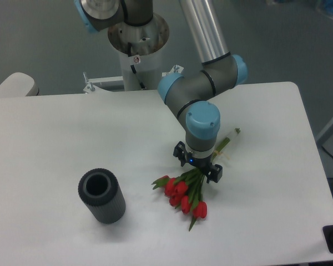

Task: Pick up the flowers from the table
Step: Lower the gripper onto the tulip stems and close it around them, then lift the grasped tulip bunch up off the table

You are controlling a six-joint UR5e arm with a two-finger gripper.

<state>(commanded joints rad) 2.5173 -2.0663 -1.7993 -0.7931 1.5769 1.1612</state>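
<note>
The flowers point(183, 197) are a small bunch of red tulips lying on the white table point(55, 144), right of centre. Their green stems point(230, 138) run up and to the right, with the stem ends showing at the far side of the wrist. My gripper point(197, 166) is lowered straight over the stems, just above the blooms. Its fingers are visible under the gripper body, open on either side of the stems.
A dark grey ribbed cylinder point(101, 196) stands on the table to the left of the flowers. The robot base point(137, 39) is at the back edge. The table's right edge is near the stem ends.
</note>
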